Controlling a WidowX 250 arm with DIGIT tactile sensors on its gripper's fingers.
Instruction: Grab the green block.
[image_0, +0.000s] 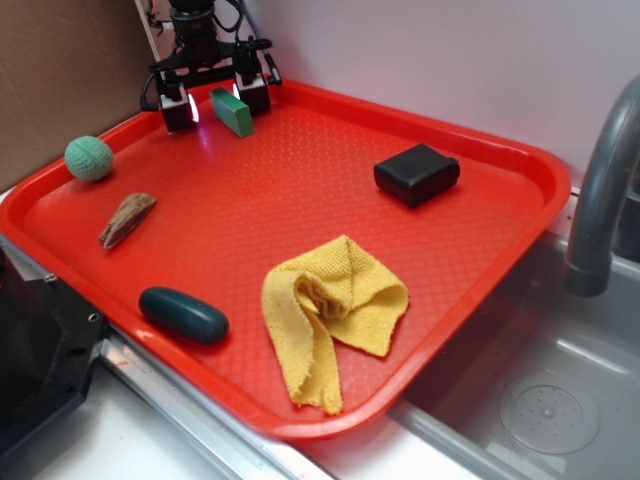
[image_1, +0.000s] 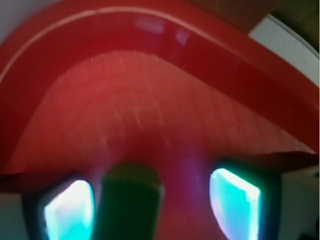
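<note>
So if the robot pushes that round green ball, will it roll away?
Probably yes. The green ball is round and sits loose on the flat red tray, so a nudge should send it rolling. The tray's raised rim would likely stop it. Its bumpy, knitted-looking surface may slow it a little and make it less slippery.

- Your table (image_0: 300, 180) is a red tray with a raised rim.
- At its far left corner you see the green block (image_0: 231, 110).
- A pale-green ball (image_0: 89, 158) sits near the left rim, a brown wood piece (image_0: 127, 218) just in front of it.
- A dark teal oval (image_0: 183, 315) lies near the front edge.
- A crumpled yellow cloth (image_0: 330, 315) lies front-centre.
- A black box (image_0: 417, 174) rests toward the far right.
</note>
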